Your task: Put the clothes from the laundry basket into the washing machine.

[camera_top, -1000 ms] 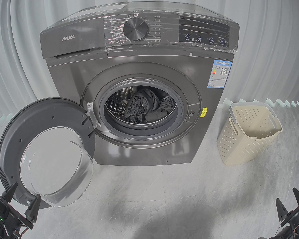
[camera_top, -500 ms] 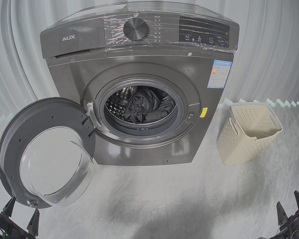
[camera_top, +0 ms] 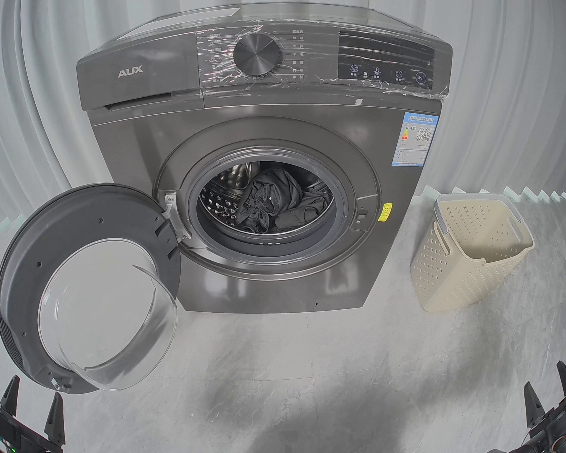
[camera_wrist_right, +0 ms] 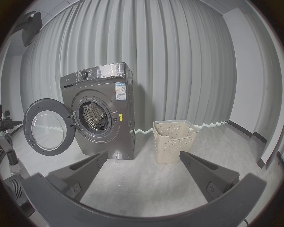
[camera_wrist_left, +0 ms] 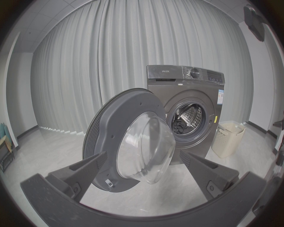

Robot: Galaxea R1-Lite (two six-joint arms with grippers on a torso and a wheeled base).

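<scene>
A pale grey pleated curtain [camera_top: 35, 88] is hung across the back of the room, and its zigzag hem is met by a grey marbled floor [camera_top: 330, 365]. A white wall [camera_wrist_right: 251, 74] is seen beside the curtain, edged at its foot by a dark skirting [camera_wrist_right: 255, 136]. A dark device [camera_wrist_left: 254, 22] is mounted high up near the tiled ceiling [camera_wrist_left: 59, 7].

The grey front-loading washing machine [camera_top: 135, 141] stands with its round door [camera_top: 88, 224] swung wide open. Dark clothes [camera_top: 274, 200] lie bunched inside its drum. A cream perforated laundry basket [camera_top: 466, 271] stands upright on the floor near its right side.
</scene>
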